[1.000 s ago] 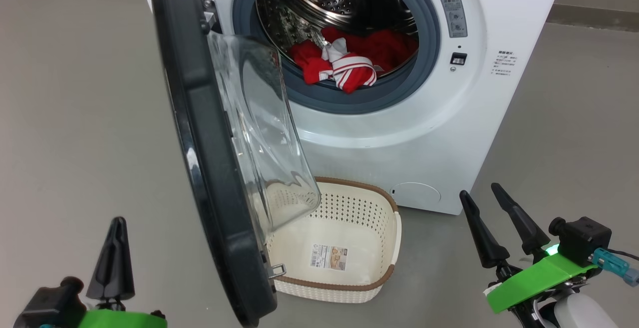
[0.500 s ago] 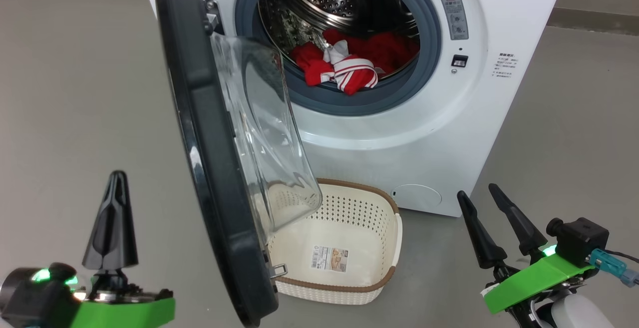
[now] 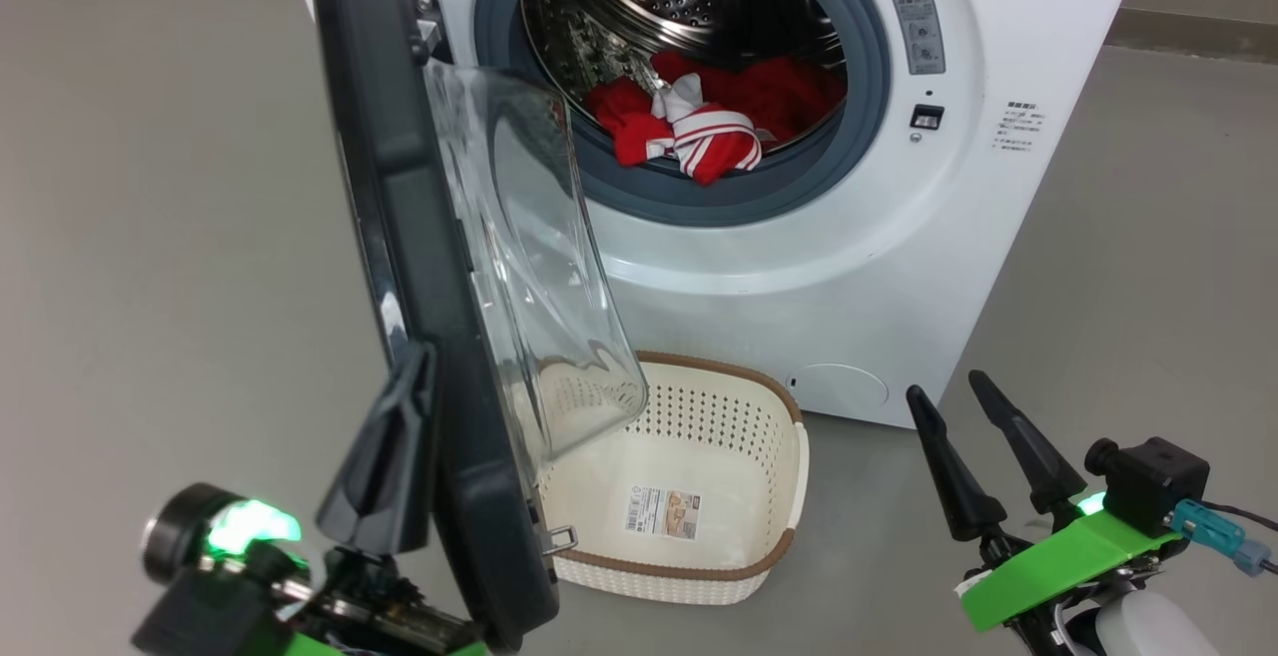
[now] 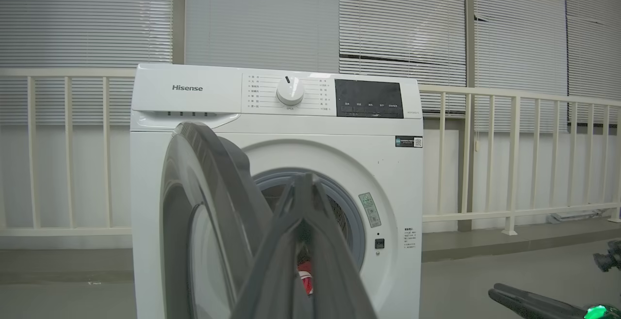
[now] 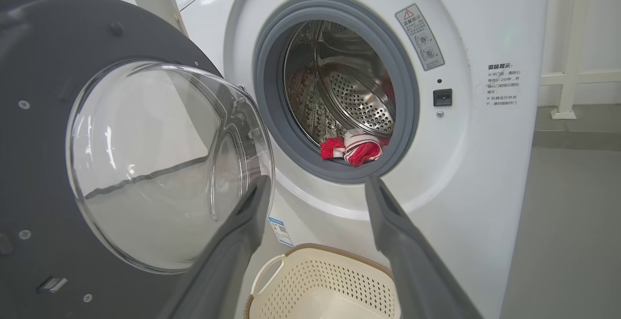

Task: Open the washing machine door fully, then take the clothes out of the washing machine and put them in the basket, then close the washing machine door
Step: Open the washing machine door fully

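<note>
The washing machine door (image 3: pixel 419 187) stands half open, its glass bowl overhanging the left end of the basket (image 3: pixel 679 576) before the washing machine (image 3: pixel 899 267). The left gripper (image 3: pixel 414 376), fingers together, sits just beside the door's outer rim; the right gripper (image 3: pixel 946 386) is spread, empty. The clothes (image 3: pixel 714 132) lie at the drum's front lip

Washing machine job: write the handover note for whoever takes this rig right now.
Left gripper: shut, low by the outer face of the washing machine door; contact unclear.
Right gripper: open, empty.
Door partly open; basket empty on the floor before the machine.
Clothes in the washing machine.
Done: door partly opened. Left: open it fully, move clothes, close door.
</note>
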`<state>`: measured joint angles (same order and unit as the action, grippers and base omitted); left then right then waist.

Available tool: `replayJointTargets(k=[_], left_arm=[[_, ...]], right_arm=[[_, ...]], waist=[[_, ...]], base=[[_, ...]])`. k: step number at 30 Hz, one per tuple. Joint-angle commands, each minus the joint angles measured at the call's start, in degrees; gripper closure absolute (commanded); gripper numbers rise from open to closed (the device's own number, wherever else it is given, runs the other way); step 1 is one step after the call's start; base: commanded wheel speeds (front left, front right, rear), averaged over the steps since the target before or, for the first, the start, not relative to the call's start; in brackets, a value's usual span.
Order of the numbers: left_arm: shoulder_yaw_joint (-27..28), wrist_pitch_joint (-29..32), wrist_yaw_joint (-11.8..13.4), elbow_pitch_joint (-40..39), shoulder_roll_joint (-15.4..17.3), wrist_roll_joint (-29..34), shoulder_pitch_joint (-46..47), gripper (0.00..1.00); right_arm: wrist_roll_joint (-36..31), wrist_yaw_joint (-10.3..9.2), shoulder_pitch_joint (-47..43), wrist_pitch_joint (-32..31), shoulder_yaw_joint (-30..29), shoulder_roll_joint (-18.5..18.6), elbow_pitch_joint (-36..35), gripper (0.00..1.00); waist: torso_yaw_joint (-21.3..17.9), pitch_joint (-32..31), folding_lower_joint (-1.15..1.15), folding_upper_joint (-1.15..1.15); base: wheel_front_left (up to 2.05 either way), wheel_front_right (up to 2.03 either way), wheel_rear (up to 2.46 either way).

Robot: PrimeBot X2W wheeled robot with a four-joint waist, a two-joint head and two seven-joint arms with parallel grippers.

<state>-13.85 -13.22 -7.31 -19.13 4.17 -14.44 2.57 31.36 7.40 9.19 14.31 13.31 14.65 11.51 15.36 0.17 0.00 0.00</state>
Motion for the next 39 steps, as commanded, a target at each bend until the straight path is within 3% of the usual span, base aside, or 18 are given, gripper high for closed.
replayJointTargets(k=[1, 19, 39], left_arm=[[0.9, 0.6, -0.2, -1.8, 1.0, -0.7, 0.8, 1.00], [-11.3, 3.4, -0.2, 6.0, 2.3, -7.1, -1.5, 1.00], [-12.7, 3.0, 0.3, 18.1, 2.2, -11.5, -0.6, 1.00]], right_arm=[[0.2, 0.09, -0.1, 0.7, 1.3, 0.2, -1.5, 0.00], [0.7, 0.09, 0.3, 0.7, 2.3, 0.1, -1.0, 0.00], [1.1, 0.09, 0.5, 0.7, 3.3, 0.1, -0.5, 0.00]], waist=[[0.0, 0.0, 0.00, 0.00], [-0.5, 0.2, 0.00, 0.00], [-0.9, 0.1, 0.00, 0.00]], base=[[0.00, 0.00, 0.00], [0.00, 0.00, 0.00], [0.00, 0.00, 0.00]])
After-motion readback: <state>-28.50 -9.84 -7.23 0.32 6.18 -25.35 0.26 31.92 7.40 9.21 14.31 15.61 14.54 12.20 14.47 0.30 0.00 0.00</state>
